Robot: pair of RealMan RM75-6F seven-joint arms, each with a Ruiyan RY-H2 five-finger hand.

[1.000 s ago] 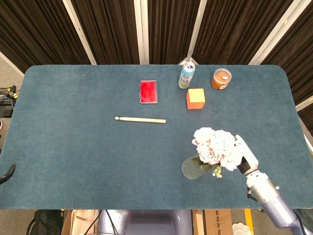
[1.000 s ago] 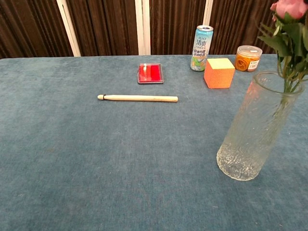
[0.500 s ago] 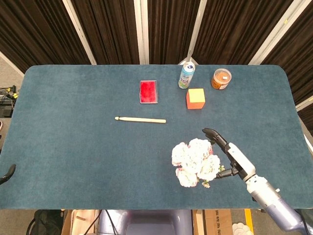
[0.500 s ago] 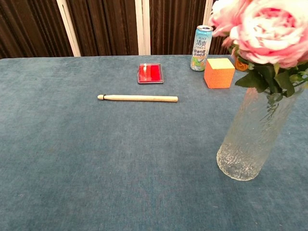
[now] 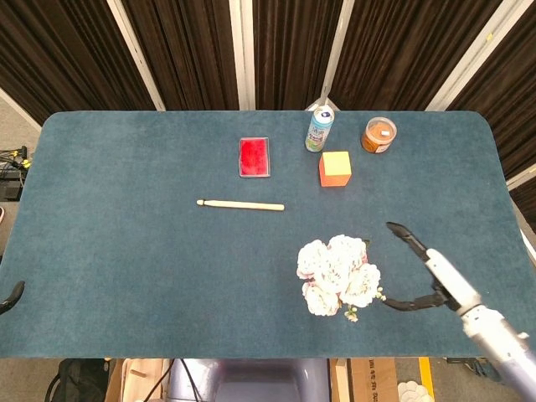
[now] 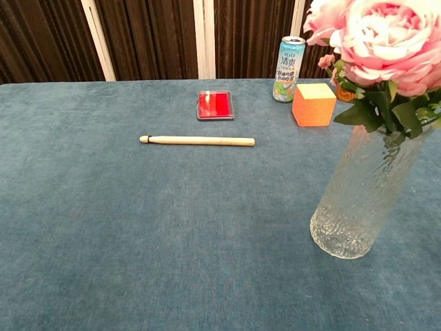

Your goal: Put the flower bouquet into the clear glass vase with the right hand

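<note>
The pink and white flower bouquet (image 5: 337,273) stands in the clear glass vase (image 6: 365,200), its blooms (image 6: 386,38) spreading over the rim. From the head view the blooms hide the vase. My right hand (image 5: 431,272) is to the right of the bouquet, apart from it, fingers spread wide and holding nothing. It does not show in the chest view. A dark tip of my left hand (image 5: 12,295) shows at the left table edge; its fingers are hidden.
A wooden stick (image 5: 240,204) lies mid-table. At the back are a red box (image 5: 255,157), a drink can (image 5: 319,129), an orange cube (image 5: 335,168) and a round jar (image 5: 379,135).
The bouquet went down into the vase. My right hand let go of it and moved off to the right with its fingers spread.
</note>
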